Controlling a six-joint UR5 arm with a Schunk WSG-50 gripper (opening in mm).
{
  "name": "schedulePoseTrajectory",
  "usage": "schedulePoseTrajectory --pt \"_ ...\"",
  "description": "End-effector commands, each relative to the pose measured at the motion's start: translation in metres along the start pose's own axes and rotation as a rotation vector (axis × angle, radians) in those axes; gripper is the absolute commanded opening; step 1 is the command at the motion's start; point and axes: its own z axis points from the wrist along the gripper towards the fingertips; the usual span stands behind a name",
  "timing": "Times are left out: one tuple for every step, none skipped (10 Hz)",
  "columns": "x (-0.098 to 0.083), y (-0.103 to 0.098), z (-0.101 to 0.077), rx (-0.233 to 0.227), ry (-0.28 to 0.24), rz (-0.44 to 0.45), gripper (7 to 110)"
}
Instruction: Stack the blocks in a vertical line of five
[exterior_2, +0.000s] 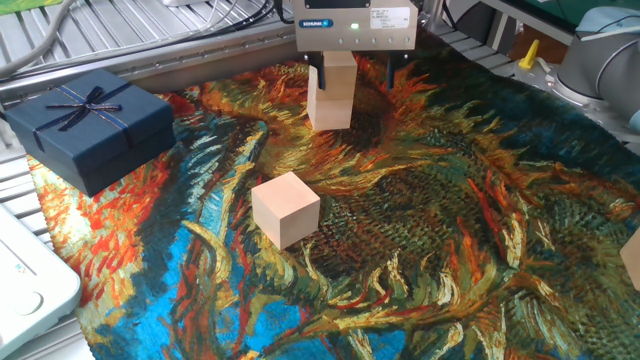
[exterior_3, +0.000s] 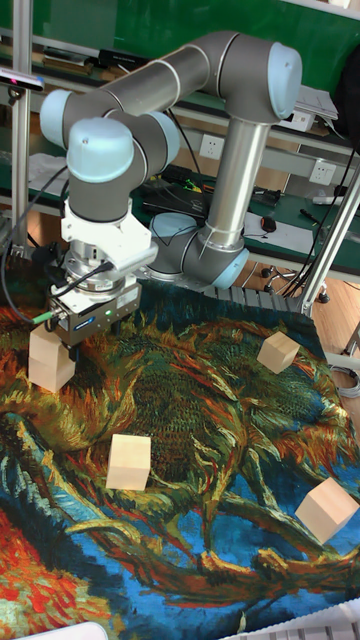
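Two pale wooden blocks stand as a stack (exterior_2: 331, 100) at the far side of the painted cloth (exterior_2: 420, 230); in the tall view the stack (exterior_3: 50, 367) is at the left. My gripper (exterior_2: 350, 78) hangs over it, open, both fingers to one side of the upper block. The left finger is close against the block and the right finger stands apart from it. A loose block (exterior_2: 285, 208) lies mid-cloth, nearer the camera. Another block (exterior_2: 632, 256) is cut off by the right edge. The tall view shows the gripper (exterior_3: 65, 352) and three loose blocks (exterior_3: 129, 462), (exterior_3: 278, 351), (exterior_3: 326, 508).
A dark blue gift box (exterior_2: 90, 125) with a ribbon sits at the cloth's left corner. A white device (exterior_2: 25, 285) lies at the lower left. Metal rails and cables run behind the stack. The arm's base (exterior_3: 205, 255) stands beyond the cloth's far edge.
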Motion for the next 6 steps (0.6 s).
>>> schedulePoseTrajectory --pt "0.0065 0.0011 0.0012 -0.011 0.032 0.019 88" --pt "0.0084 0.0014 0.0012 -0.012 0.039 0.023 88" --pt "0.0108 0.0019 0.0014 -0.015 0.05 0.029 88" --pt "0.0135 0.003 0.0013 -0.019 0.061 0.035 88" --pt "0.0162 0.0022 0.0012 -0.015 0.072 0.039 88" --pt "0.0162 0.0022 0.0012 -0.015 0.072 0.039 88"
